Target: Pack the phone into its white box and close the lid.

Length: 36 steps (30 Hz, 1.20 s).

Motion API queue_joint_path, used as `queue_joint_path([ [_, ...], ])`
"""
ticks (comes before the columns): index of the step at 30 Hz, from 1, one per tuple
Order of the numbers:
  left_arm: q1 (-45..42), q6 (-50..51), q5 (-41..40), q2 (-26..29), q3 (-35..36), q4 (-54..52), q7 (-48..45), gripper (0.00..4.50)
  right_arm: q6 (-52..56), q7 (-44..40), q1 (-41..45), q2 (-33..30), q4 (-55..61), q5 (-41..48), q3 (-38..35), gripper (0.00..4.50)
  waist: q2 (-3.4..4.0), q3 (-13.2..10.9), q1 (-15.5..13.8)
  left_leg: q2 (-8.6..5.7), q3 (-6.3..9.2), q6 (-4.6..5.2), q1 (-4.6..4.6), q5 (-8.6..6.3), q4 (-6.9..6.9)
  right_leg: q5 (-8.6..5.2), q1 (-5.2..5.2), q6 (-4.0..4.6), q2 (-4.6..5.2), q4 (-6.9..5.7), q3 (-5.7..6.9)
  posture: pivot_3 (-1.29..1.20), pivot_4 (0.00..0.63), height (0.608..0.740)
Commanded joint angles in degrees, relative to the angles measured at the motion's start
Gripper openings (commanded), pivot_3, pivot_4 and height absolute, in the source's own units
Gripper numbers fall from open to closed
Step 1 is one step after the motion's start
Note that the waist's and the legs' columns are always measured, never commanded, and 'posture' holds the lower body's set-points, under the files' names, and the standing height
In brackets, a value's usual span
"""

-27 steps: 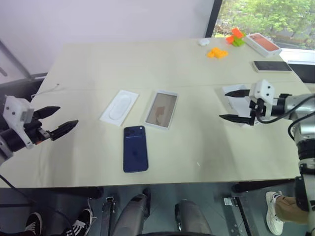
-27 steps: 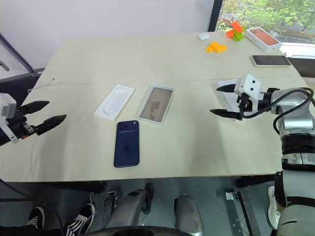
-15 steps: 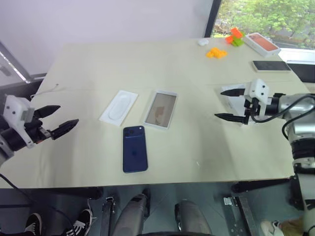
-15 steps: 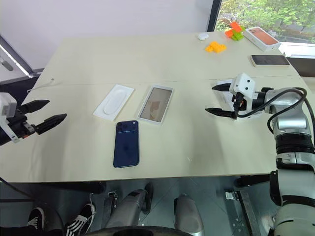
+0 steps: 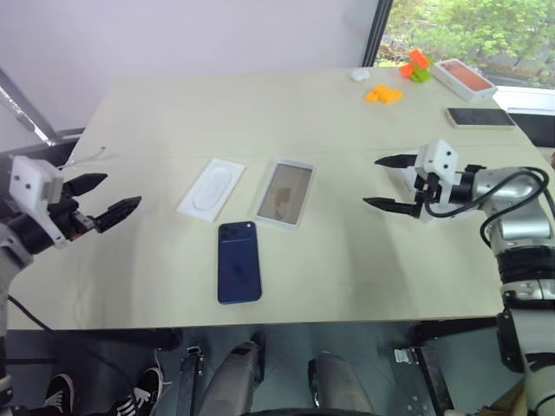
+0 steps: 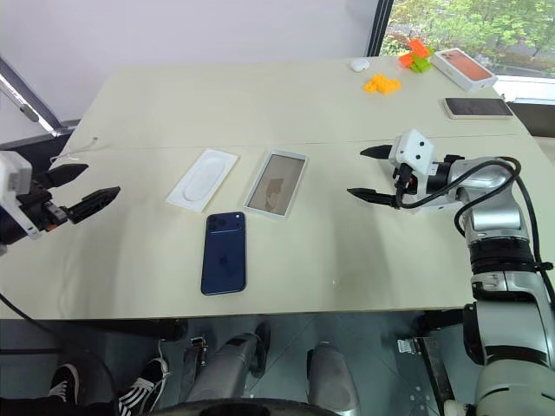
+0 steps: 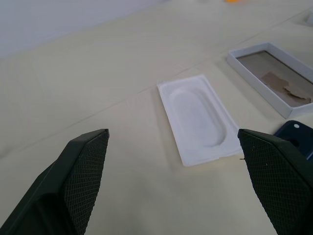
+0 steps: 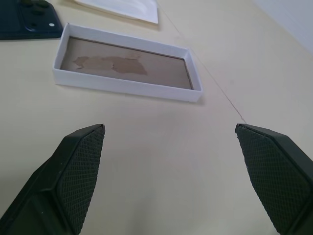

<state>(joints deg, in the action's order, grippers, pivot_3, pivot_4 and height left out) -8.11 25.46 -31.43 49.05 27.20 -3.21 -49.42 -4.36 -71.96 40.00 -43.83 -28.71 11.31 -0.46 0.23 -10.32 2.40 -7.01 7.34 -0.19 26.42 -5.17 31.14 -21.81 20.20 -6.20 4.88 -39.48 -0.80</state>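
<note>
Since the shiny dark blue glass phone (image 5: 238,273) lies flat just in front of the shallow white cardboard box (image 5: 284,192), I should slide my fingers under its thin smooth edges and lift it level. My left gripper (image 5: 106,199) and my right gripper (image 5: 388,183) both hang wide open, holding nothing, far out on either side of the box.

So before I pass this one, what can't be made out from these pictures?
- The lid: mostly hidden behind the right gripper in the head views, so its shape is unclear.
- The phone: cut off by the left wrist view's edge and a finger.
- The brown patch in the white box: unclear what it is.
- The small white thing at the table's far end: too small to identify.
</note>
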Motion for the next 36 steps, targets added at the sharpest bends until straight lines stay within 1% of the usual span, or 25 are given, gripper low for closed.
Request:
queue_joint_path([
  [1,-2.16,-0.12,1.61,-1.72,-2.51,0.35,2.92,4.45,0.32,0.89,-0.21,-0.05,2.97,0.38,-0.68,4.47,0.0,0.0,-0.02,0.0,0.0,0.02,-0.01,0.01,0.0,0.0,-0.01,0.0,0.0,0.0,0.0,0.0,0.15,0.74],
  [4,-3.56,1.21,2.49,-2.93,-4.11,1.26,5.32,4.45,0.34,2.1,-0.25,0.42,3.67,-0.05,-0.45,4.47,0.0,0.0,0.0,0.0,0.0,0.04,-0.01,0.03,0.03,0.0,0.0,-0.01,0.0,-0.07,0.0,0.0,0.15,0.74],
  [6,-5.29,0.96,4.22,-4.12,-5.94,2.5,7.66,4.45,1.5,2.95,-1.31,1.49,6.52,0.4,0.06,4.47,-0.02,0.01,0.02,0.01,0.0,0.05,-0.02,0.04,0.04,0.0,0.0,-0.01,-0.02,-0.09,0.0,0.0,0.15,0.74],
  [10,-10.41,7.59,3.28,-7.24,-8.75,3.83,11.94,4.45,2.04,6.23,-3.76,4.15,12.32,-0.77,1.56,4.47,-0.04,0.03,0.01,0.05,0.01,0.02,-0.05,0.08,0.09,0.0,0.01,-0.01,-0.09,-0.24,-0.01,0.0,0.15,0.74],
  [12,-11.91,9.27,3.51,-7.97,-9.28,4.55,13.03,4.45,2.07,6.75,-4.78,4.53,14.3,-1.17,2.08,4.47,-0.04,0.02,0.03,0.05,0.02,-0.03,-0.04,0.13,0.11,0.0,0.04,-0.01,-0.1,-0.35,-0.01,0.0,0.15,0.74],
  [13,-13.42,10.38,3.64,-8.77,-9.35,5.85,14.46,4.45,1.56,7.21,-5.24,4.37,14.58,-2.25,2.72,4.47,-0.04,0.03,0.01,0.05,0.02,-0.04,-0.03,0.14,0.11,0.0,0.06,-0.01,-0.1,-0.37,-0.02,0.0,0.15,0.74],
  [16,-18.3,13.01,5.07,-10.69,-11.3,10.19,17.75,4.45,3.11,8.51,-5.75,5.37,16.28,-1.59,2.85,4.47,-0.08,0.01,-0.08,0.05,0.07,-0.12,-0.05,0.2,0.15,0.0,0.08,-0.01,-0.15,-0.51,0.0,0.0,0.15,0.74],
  [20,-26.89,14.87,8.21,-14.12,-13.99,19.11,22.38,4.45,4.36,9.64,-7.11,6.1,20.74,-2.78,5.17,4.47,-0.14,0.05,-0.2,0.07,0.16,-0.19,-0.08,0.25,0.22,0.02,0.05,0.0,-0.2,-0.61,0.05,0.0,0.15,0.74],
  [22,-29.62,16.58,8.53,-15.66,-14.02,21.4,24.31,4.45,5.7,10.5,-7.21,6.49,22.15,-2.91,5.53,4.47,-0.22,0.08,-0.18,0.07,0.21,-0.19,-0.07,0.25,0.28,0.02,0.02,0.0,-0.22,-0.62,0.09,0.0,0.15,0.74],
  [25,-31.6,18.15,9.7,-17.07,-15.27,23.48,25.9,4.45,8.52,11.71,-6.73,6.71,23.66,-3.78,6.37,4.47,-0.22,0.07,0.12,0.04,0.19,-0.18,-0.03,0.25,0.33,0.02,0.02,-0.02,-0.21,-0.62,0.07,0.0,0.15,0.74],
  [28,-33.29,19.2,9.86,-18.64,-15.44,25.76,26.57,4.45,13.2,11.19,-7.45,6.05,26.61,-4.04,7.86,4.47,-0.23,0.07,0.19,0.09,0.19,-0.19,-0.04,0.26,0.31,0.02,0.02,-0.02,-0.25,-0.64,0.08,0.0,0.15,0.74],
  [29,-33.74,18.66,10.9,-18.91,-16.44,26.6,26.66,4.45,14.9,11.38,-7.59,6.22,27.11,-3.68,7.8,4.47,-0.23,0.07,0.11,0.1,0.2,-0.21,-0.04,0.26,0.31,0.02,0.02,-0.02,-0.26,-0.67,0.09,0.0,0.15,0.74],
  [31,-35.41,18.95,10.83,-20.13,-16.13,28.62,27.23,4.45,18.89,11.92,-7.3,6.9,27.52,-2.36,7.2,4.47,-0.23,0.07,0.01,0.12,0.24,-0.22,-0.04,0.27,0.32,0.02,0.03,-0.01,-0.3,-0.68,0.12,0.0,0.15,0.74],
  [32,-35.9,18.12,11.75,-20.31,-17.3,29.16,26.79,4.45,19.42,12.33,-7.09,7.08,27.3,-2.44,7.08,4.47,-0.24,0.07,-0.01,0.12,0.25,-0.22,-0.04,0.27,0.33,0.03,0.03,-0.01,-0.3,-0.68,0.13,0.0,0.15,0.74],
  [36,-38.8,18.84,12.54,-22.03,-18.0,32.48,27.46,4.45,20.11,12.86,-7.02,7.32,27.35,-2.54,7.21,4.47,-0.25,0.07,-0.07,0.1,0.25,-0.21,-0.03,0.26,0.5,0.03,-0.04,-0.01,-0.29,-0.68,0.14,0.0,0.15,0.74],
])
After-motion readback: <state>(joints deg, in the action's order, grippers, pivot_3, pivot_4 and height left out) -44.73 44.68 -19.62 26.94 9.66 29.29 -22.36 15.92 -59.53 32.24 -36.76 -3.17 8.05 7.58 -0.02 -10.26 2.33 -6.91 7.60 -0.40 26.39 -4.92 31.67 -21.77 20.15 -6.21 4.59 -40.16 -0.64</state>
